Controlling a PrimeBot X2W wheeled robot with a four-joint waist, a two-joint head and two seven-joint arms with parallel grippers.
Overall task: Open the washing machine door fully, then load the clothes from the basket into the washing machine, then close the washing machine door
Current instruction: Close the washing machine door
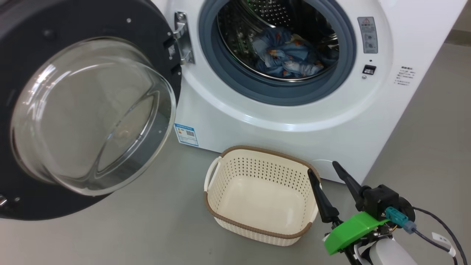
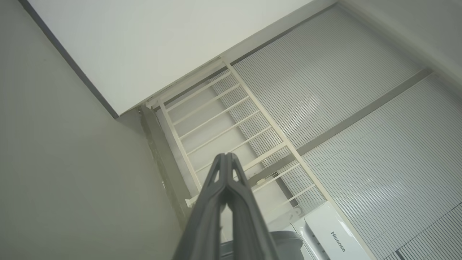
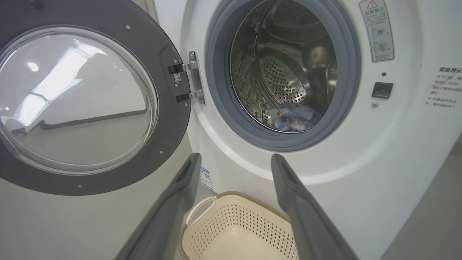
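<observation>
The big round washing machine door [image 1: 88, 110], a wide glossy black ring around a bulging clear glass bowl, stands swung wide open across the left half of the head view, hung on a steel hinge [image 1: 182, 36] at its right edge. The soft light-blue printed clothes [image 1: 287, 55] lie bunched low in the perforated steel drum [image 1: 272, 14] of the white boxy washing machine [image 1: 294, 125] at upper centre. The small cream perforated plastic basket [image 1: 257, 173] with a brown rim sits empty at lower centre, so closing the door looks like all that remains. The right gripper [image 1: 323, 167], at lower right just beside the basket's rim, has its dark fingers spread and carries nothing. The left gripper [image 2: 225, 159], seen in its own wrist view, has its fingers pressed together on nothing. The door should be rigid and fairly heavy, pivoting on its hinge. The ring is likely slick and the glass curved, so a flat push on the black ring far from the hinge, toward the frame's left, would probably serve better than a pinch.
</observation>
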